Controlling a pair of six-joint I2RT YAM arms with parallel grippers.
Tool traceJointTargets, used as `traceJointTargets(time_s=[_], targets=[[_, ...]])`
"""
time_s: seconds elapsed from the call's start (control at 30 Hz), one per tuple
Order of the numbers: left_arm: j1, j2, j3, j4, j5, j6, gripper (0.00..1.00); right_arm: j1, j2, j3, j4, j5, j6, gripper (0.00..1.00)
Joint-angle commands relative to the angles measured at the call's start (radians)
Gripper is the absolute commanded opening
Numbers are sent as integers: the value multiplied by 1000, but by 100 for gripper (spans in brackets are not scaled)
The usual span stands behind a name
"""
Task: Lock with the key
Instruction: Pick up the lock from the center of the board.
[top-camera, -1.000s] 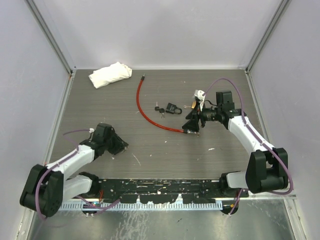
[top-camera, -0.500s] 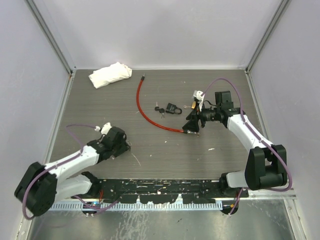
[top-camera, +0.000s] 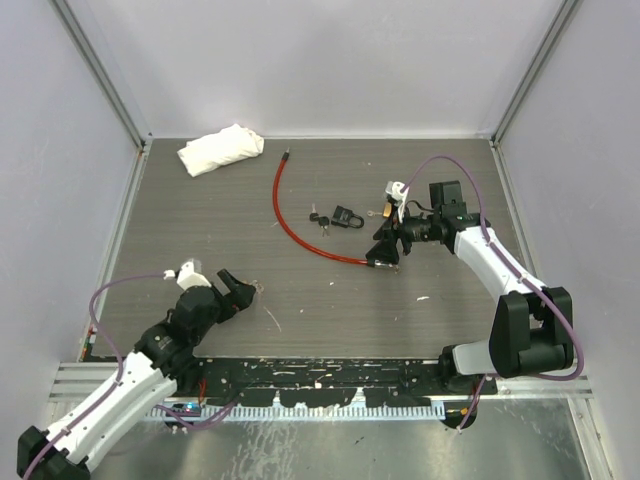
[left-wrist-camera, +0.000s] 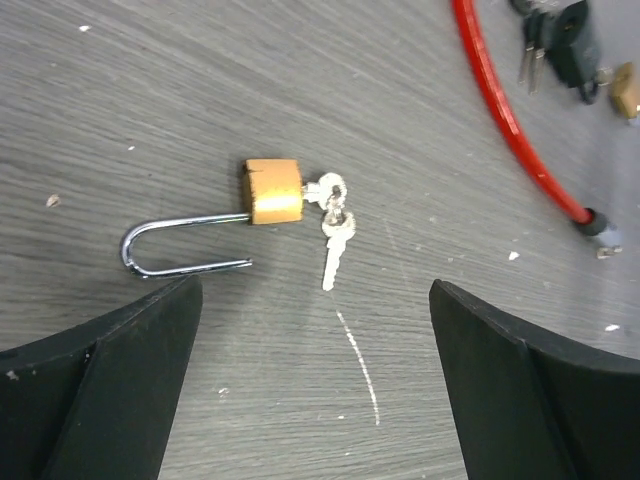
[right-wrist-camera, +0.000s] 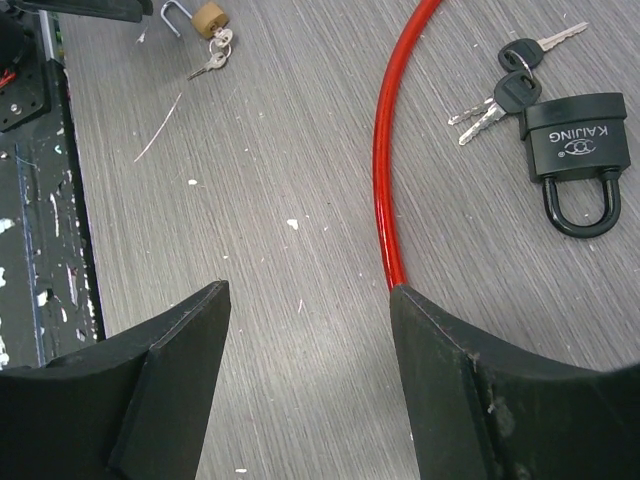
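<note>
Both wrist views show the brass padlock (left-wrist-camera: 273, 191) unlatched; left claw (left-wrist-camera: 313, 320) and right claw (right-wrist-camera: 308, 310) both released.

Bright, even light falls from above; shadows on the grey wood-grain tabletop (top-camera: 200, 230) are faint and soft. The small brass padlock (left-wrist-camera: 273, 191) shows glare along its chrome shackle (left-wrist-camera: 127, 250). The right wrist view is crisp; the left is softer at far right.
</note>
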Motion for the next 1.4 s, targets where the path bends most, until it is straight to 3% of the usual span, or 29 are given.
traceJointTargets(time_s=[0.0,0.3,0.93,1.13,1.37], targets=[[-3,-130,-45,92,2,-18,98,-3,-9,41,2,2,-20,70],[-3,-177,-19,0,-32,-8,98,-3,-4,42,-4,7,-29,70],[-1,244,199,-71,-93,238,98,-4,12,53,-26,7,-45,70],[39,296,214,-77,-49,278,98,-3,10,53,-28,6,-46,70],[176,333,212,-34,129,295,98,-3,10,53,-29,5,-47,70]])
